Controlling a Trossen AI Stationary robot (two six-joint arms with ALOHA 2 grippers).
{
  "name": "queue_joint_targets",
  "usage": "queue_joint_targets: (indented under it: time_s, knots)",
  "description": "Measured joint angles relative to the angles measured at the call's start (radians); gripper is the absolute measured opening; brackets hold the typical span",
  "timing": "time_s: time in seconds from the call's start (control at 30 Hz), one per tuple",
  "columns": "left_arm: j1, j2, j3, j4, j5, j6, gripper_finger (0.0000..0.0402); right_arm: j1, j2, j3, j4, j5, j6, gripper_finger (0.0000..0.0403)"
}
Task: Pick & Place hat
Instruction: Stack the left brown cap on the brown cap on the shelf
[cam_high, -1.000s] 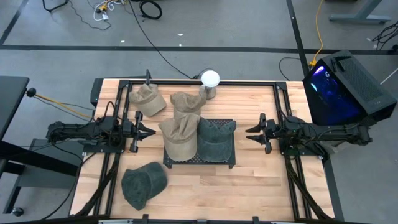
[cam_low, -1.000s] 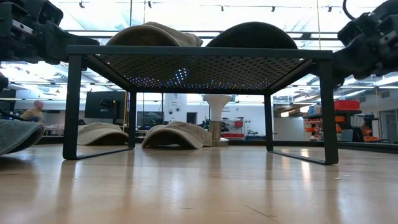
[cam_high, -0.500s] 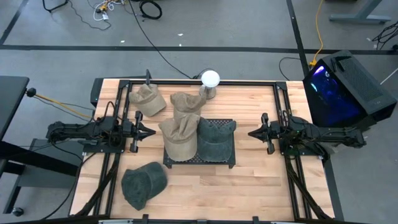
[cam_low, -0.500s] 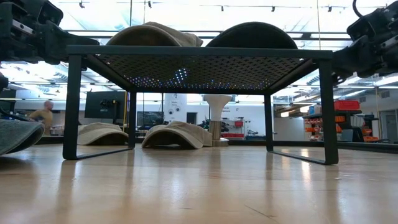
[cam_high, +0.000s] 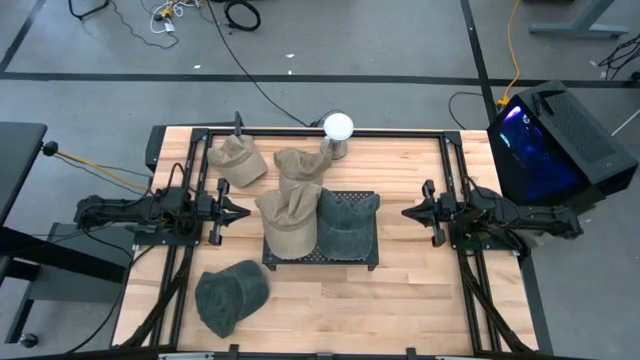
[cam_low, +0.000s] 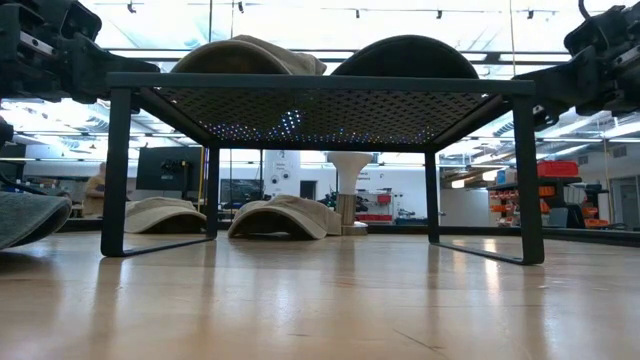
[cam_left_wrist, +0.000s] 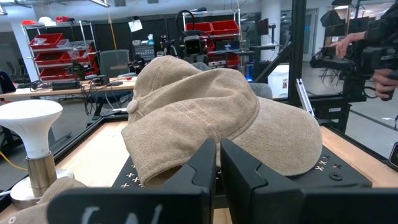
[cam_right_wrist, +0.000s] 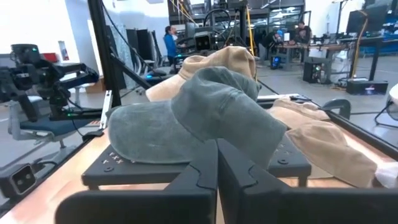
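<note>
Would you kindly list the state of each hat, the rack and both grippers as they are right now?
Tan hat: on the rack, left side.
Green hat: on the rack, right side.
Rack: upright on the table.
Second green hat: on the table, in front.
Left gripper: shut, empty.
Right gripper: shut, empty.

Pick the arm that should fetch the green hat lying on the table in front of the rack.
Left, probably. The green hat lies on the table's left half, nearer the left tool. The right tool sits beyond the rack and would have to cross it. Both tools are shut and empty.
</note>
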Motion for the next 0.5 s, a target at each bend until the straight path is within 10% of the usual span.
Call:
queue_joint_targets:
  time_s: [0.5]
  knots:
    - [0.0, 0.0, 0.0, 0.0, 0.0, 0.0, 0.003, 0.019, 0.0, 0.0, -0.002, 0.035, -0.115, 0.0015]
